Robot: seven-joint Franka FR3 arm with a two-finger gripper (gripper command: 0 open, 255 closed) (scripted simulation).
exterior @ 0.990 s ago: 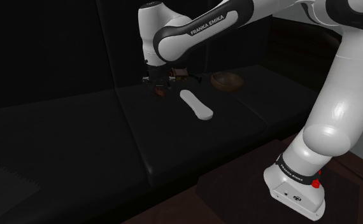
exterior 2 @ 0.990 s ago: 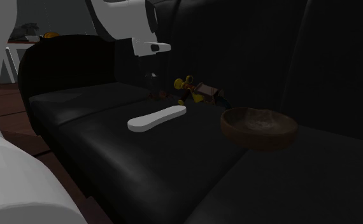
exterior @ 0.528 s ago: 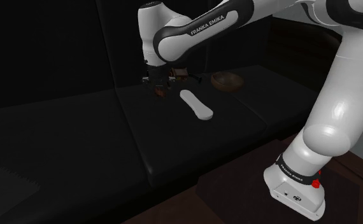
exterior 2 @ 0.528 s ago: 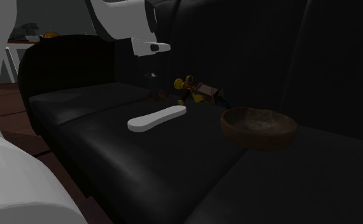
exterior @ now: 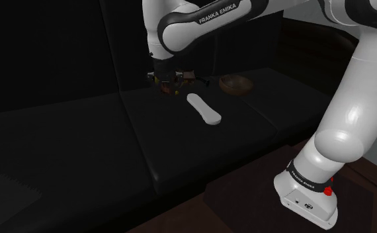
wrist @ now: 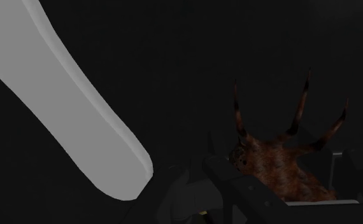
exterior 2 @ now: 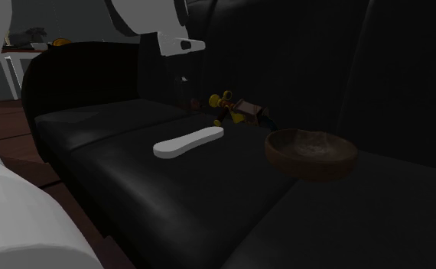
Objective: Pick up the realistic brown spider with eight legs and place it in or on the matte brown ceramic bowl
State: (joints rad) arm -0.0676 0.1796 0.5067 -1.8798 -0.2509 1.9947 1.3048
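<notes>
Lift seen: hand (exterior: 163, 82) has risen off the sofa (exterior: 180, 145), clamped on the spider (wrist: 272, 162), which came up with it. Spider hangs well apart from the bowl (exterior: 235, 83); grasp seems sound, carry across to bowl likely next

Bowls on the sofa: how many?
1. The brown bowl sits on the sofa seat, to the second exterior view's right of the white slab and the toys. The arm could hide another.
</notes>
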